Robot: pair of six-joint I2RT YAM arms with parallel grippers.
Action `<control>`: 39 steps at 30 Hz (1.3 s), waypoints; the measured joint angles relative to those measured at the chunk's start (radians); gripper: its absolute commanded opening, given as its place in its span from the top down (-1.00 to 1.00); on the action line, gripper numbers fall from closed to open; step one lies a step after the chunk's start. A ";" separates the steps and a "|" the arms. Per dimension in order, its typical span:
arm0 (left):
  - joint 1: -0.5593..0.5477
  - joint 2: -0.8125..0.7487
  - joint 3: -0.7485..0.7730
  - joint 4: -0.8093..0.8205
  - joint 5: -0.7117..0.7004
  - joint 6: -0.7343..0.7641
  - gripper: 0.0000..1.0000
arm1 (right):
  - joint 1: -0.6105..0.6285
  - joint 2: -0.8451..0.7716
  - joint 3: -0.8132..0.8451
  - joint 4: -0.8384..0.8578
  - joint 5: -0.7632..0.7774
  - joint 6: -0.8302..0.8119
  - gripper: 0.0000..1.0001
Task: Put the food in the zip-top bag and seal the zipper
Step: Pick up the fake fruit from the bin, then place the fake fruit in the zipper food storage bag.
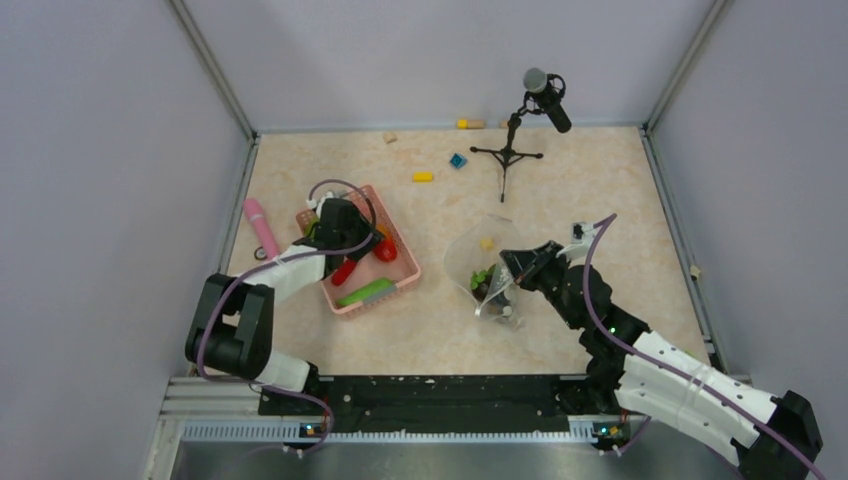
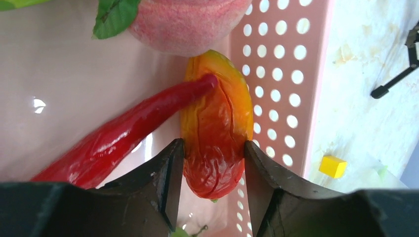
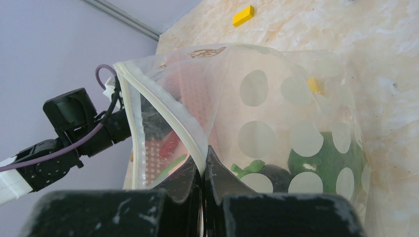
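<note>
My left gripper (image 1: 368, 240) is inside the pink basket (image 1: 405, 283). In the left wrist view its jaws (image 2: 214, 153) press both sides of an orange-red toy fruit (image 2: 215, 118). A red chili (image 2: 123, 133) lies against that fruit, with a pink peach piece (image 2: 188, 24) beyond. A long green cucumber (image 1: 365, 292) lies at the basket's near end. My right gripper (image 3: 203, 165) is shut on the whitish zipper (image 3: 163, 108) of the clear dotted zip-top bag (image 3: 267, 98), holding its mouth open. A green pepper (image 3: 326, 163) and a dark round fruit (image 3: 267, 175) lie inside the bag (image 1: 480, 262).
A pink cylinder stick (image 1: 262, 228) lies left of the basket. A microphone on a tripod (image 1: 510, 150) stands behind the bag. A yellow block (image 1: 423, 177) and a blue block (image 1: 458, 160) lie toward the back of the table. Grey walls enclose the table on three sides.
</note>
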 measured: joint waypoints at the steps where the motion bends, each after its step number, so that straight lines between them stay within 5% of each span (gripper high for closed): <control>1: 0.000 -0.017 -0.003 -0.012 0.000 0.002 1.00 | 0.000 -0.002 0.000 0.000 0.000 0.000 1.00; 15: 0.001 -0.516 -0.085 -0.132 -0.049 0.060 1.00 | 0.000 -0.025 -0.026 -0.009 -0.007 0.003 1.00; 22: -0.016 -0.669 -0.114 -0.058 0.206 0.134 1.00 | 0.000 -0.026 -0.026 -0.008 -0.026 0.003 1.00; 27: -0.175 -0.656 -0.106 0.042 0.361 0.191 1.00 | 0.000 -0.026 -0.026 -0.008 -0.043 0.003 1.00; 33: -0.459 -0.587 -0.039 0.079 0.353 0.300 1.00 | 0.000 -0.026 -0.026 -0.007 -0.063 0.003 1.00; 39: -0.570 -0.457 0.053 0.101 0.335 0.365 1.00 | 0.000 -0.025 -0.026 -0.007 -0.075 0.003 1.00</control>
